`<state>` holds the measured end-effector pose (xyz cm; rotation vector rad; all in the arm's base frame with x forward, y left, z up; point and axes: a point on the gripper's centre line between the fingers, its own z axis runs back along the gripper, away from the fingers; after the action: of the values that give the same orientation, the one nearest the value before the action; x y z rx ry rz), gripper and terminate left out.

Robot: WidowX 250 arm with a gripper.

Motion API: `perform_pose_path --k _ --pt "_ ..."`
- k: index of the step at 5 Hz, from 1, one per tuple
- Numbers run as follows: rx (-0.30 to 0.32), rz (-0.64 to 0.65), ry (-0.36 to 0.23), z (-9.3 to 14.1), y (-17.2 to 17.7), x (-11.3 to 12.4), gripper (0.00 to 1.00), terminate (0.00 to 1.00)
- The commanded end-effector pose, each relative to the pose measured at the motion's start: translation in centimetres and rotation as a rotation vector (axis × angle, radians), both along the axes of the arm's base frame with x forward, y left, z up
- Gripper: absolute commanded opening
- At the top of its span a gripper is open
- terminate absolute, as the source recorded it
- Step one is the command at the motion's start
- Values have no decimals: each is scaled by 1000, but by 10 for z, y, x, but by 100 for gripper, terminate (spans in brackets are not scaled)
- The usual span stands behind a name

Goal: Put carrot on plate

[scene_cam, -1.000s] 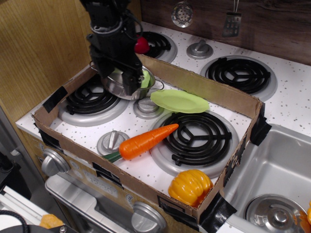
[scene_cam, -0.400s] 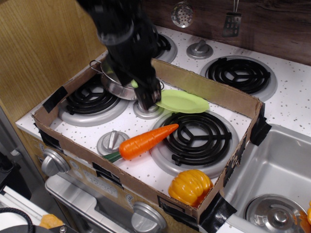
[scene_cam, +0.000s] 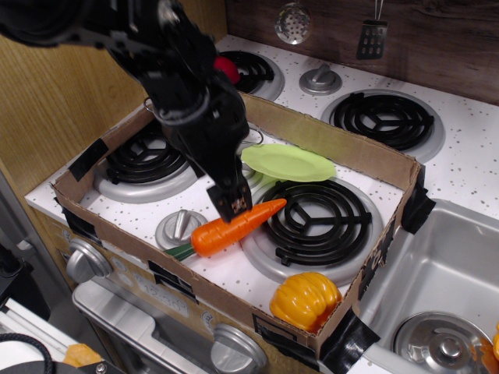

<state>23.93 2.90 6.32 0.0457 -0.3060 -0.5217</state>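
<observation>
The orange toy carrot (scene_cam: 222, 231) lies on the stovetop inside the cardboard tray, tip toward the front right burner, green stem toward the front left. The light green plate (scene_cam: 288, 161) rests tilted behind it, near the tray's middle. My black gripper (scene_cam: 234, 205) hangs just above the carrot's middle, fingertips at or touching its top. Its fingers look close together, but they are open. The carrot is still on the surface. The arm hides the steel pot behind it.
A yellow-orange pumpkin toy (scene_cam: 305, 299) sits in the tray's front right corner. The cardboard walls (scene_cam: 335, 144) ring the stovetop. Burner knobs (scene_cam: 181, 226) stand beside the carrot. A sink (scene_cam: 444, 288) lies at the right. A red object (scene_cam: 227, 72) shows behind the arm.
My gripper has moved from over the pot at the back left forward and down, past the plate's left edge, to just above the carrot. The carrot and plate have not moved.
</observation>
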Motion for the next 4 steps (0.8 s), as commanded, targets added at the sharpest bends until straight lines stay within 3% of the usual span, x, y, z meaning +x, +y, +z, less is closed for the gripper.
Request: perform_pose_path --k 1,2,4 --pt "79 -28 12 -18 6 2 100 0" --pt "93 -22 20 -29 6 4 100 0" --pt "48 -28 66 -55 7 7 100 0"
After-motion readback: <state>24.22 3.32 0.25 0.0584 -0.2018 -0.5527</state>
